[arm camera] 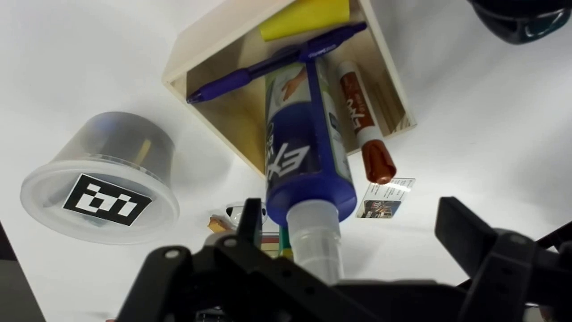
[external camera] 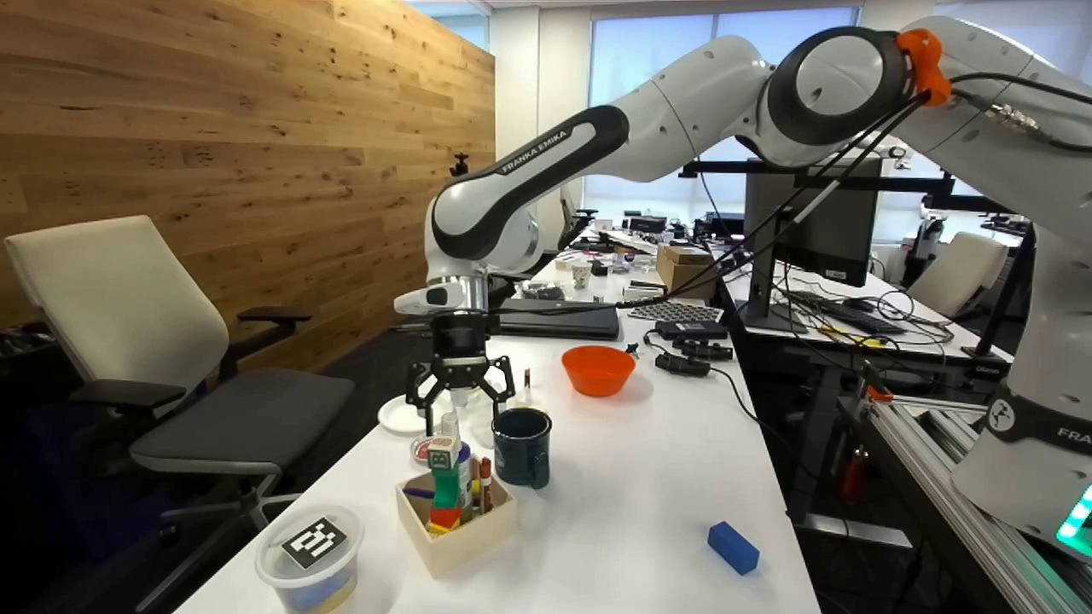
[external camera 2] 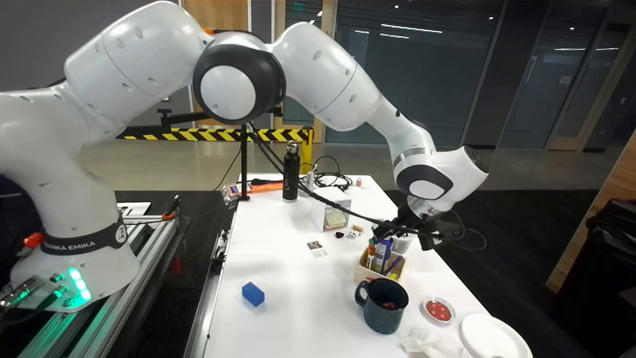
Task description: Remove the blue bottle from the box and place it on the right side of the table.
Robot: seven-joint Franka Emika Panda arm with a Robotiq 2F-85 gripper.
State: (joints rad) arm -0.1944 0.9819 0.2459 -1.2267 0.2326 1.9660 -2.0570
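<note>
The blue bottle (arm camera: 308, 152) stands in the light-wood box (arm camera: 214, 40), with a clear cap at its top. It also shows in both exterior views (external camera: 465, 477) (external camera 2: 381, 253), partly behind blocks or markers. The box sits on the white table (external camera: 631, 512) and also shows in both exterior views (external camera: 469, 546) (external camera 2: 365, 273). My gripper (arm camera: 351, 223) is open above the box, also seen in an exterior view (external camera: 463, 416). In the wrist view the bottle's cap appears between the fingers, nearer the left one. Contact cannot be told.
A brown marker (arm camera: 357, 103), a purple pen (arm camera: 268, 67) and toy blocks (external camera: 445, 486) share the box. A dark mug (external camera: 522, 452) stands beside it. A lidded clear tub (external camera: 311, 554), a blue block (external camera: 733, 547) and an orange bowl (external camera: 598, 371) are on the table.
</note>
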